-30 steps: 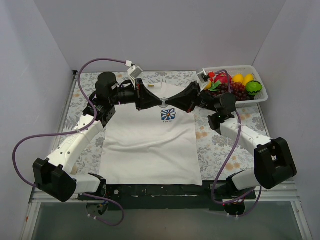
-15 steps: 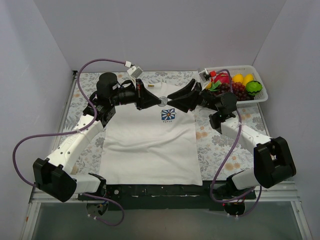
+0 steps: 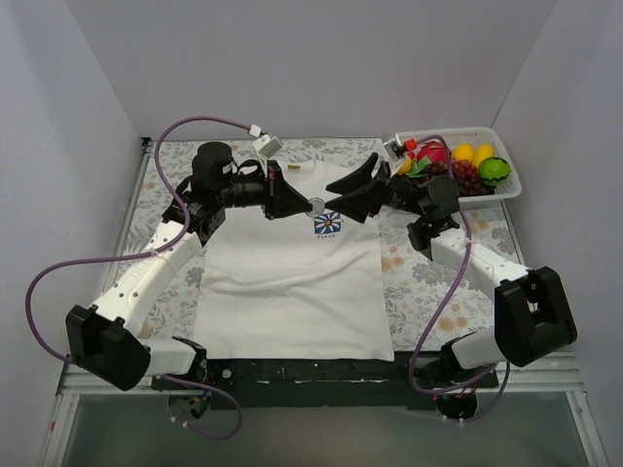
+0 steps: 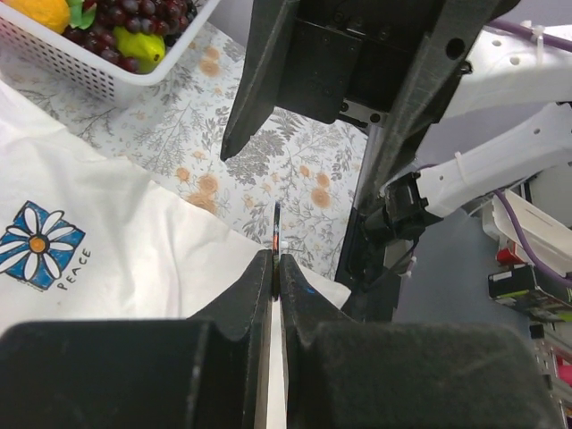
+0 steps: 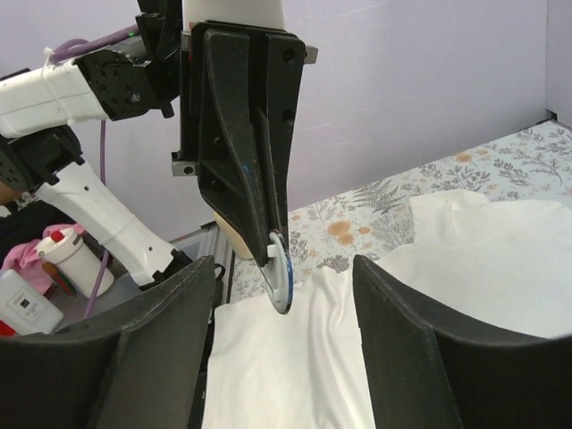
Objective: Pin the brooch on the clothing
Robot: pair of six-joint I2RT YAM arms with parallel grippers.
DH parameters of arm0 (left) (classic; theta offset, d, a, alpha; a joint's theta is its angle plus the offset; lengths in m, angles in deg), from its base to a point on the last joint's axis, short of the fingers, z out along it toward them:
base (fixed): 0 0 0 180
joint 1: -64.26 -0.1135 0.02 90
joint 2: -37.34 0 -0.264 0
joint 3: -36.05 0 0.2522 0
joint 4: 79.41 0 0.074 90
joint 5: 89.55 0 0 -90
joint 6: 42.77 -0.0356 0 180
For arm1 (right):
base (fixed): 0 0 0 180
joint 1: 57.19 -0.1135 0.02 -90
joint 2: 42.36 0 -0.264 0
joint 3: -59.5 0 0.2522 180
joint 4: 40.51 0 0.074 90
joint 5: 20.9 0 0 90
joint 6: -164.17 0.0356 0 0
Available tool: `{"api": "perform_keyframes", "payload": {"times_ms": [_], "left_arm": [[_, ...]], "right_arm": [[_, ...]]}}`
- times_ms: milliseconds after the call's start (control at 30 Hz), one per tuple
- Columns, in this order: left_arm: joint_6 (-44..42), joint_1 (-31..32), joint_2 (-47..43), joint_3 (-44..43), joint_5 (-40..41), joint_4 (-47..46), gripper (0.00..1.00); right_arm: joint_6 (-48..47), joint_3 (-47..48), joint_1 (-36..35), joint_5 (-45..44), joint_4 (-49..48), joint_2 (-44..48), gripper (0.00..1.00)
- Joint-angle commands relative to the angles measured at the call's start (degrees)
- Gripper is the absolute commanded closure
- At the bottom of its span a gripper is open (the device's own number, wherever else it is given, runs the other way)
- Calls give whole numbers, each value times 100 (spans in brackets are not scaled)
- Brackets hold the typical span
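I list: left black two-finger tool [image 3: 308, 204], jaws pinched tight; right black two-finger tool [image 3: 336, 198], jaws spread; tips facing.

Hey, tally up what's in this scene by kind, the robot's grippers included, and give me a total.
White T-shirt: 1
Daisy square on its chest: 1
Round badge: 1
Basket of fruit: 1
Grippers: 2 (left gripper shut on the badge, right gripper open)
Total: 6
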Motion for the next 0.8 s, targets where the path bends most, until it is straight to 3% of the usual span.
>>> {"api": "perform_keyframes", "payload": {"times_ms": [0, 267, 367, 400, 467, 500, 533, 667, 767], "left_arm": [[-114, -14, -24, -219, -436, 52, 100], [9, -14, 20, -227, -559, -133, 100], [36, -14, 56, -254, -595, -150, 100], [44, -14, 64, -254, -621, -168, 100], [71, -14, 64, -245, -621, -194, 100], [71, -14, 64, -245, -621, -194, 100], [71, -14, 56, -236, -612, -194, 100], [80, -14, -6, -192, -481, -203, 93], [88, -14, -198, -52, -86, -220, 80]], "right_arm": [[-87, 293, 14, 272, -81, -90, 37], [308, 416, -12, 694, -493, -406, 47], [335, 478, -38, 773, -494, -485, 55], [335, 478, -47, 782, -494, -494, 67], [344, 495, -47, 791, -511, -503, 76], [353, 495, -65, 799, -511, -520, 93], [353, 522, -65, 799, -502, -529, 99], [291, 382, -65, 651, -529, -424, 99], [151, 93, -56, 213, -564, -143, 99]]}}
